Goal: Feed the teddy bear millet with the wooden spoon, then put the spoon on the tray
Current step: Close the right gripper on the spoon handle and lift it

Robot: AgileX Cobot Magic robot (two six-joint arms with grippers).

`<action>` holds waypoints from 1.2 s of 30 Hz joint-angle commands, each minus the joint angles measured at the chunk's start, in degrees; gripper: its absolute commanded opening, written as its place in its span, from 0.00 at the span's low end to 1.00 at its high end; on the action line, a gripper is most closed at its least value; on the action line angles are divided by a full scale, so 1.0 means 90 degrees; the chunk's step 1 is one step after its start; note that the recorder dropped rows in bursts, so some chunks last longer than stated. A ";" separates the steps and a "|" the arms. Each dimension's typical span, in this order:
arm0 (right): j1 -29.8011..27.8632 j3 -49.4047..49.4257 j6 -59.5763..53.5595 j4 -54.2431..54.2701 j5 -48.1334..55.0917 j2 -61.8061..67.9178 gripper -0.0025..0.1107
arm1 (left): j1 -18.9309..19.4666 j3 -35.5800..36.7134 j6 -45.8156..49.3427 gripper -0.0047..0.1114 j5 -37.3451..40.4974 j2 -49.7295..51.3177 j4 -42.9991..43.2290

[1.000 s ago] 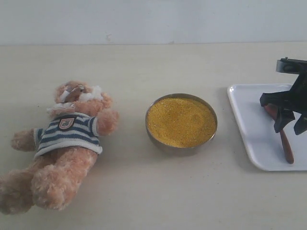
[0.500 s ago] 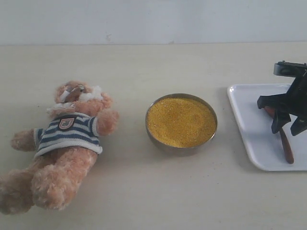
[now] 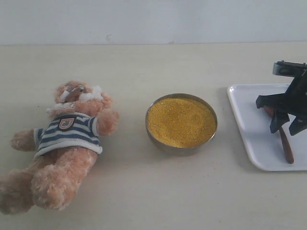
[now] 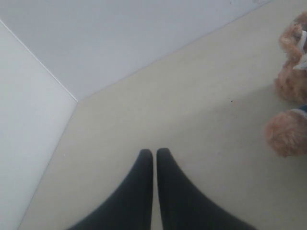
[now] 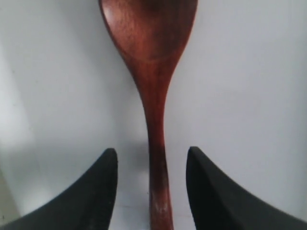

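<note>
Beige tabletop (image 3: 144,191) meets pale wall (image 3: 144,19); tray (image 3: 244,120) at right edge.

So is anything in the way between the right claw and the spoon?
Nothing visible is. The right gripper is open, its jaws either side of the wooden spoon handle with a gap on each side. The spoon lies uncovered on the tray.

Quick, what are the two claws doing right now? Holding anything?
Left gripper: closed, holding nothing.
Right gripper: open, straddling the handle of the wooden spoon without touching it.
</note>
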 commanded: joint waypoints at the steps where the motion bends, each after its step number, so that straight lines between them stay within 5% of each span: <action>1: 0.0204 -0.0042 -0.0008 -0.0011 -0.0181 0.0041 0.40 | 0.0026 0.0018 0.0017 0.07 -0.0016 -0.0019 0.0005; 10: 0.0245 -0.0042 0.0779 -0.0894 -0.0172 0.0231 0.39 | 0.0026 0.0018 0.0017 0.07 -0.0016 -0.0019 0.0005; 15: 0.0245 -0.0042 0.0779 -0.0894 -0.0117 0.0231 0.02 | 0.0026 0.0018 0.0017 0.07 -0.0016 -0.0019 0.0005; 29: 0.0374 -0.0042 0.0435 -0.1047 0.0317 -0.0861 0.02 | 0.0026 0.0018 0.0017 0.07 -0.0016 -0.0019 0.0005; 36: 0.1550 -0.0219 0.0105 -0.1425 0.0773 -0.1650 0.02 | 0.0026 0.0018 0.0017 0.07 -0.0016 -0.0019 0.0005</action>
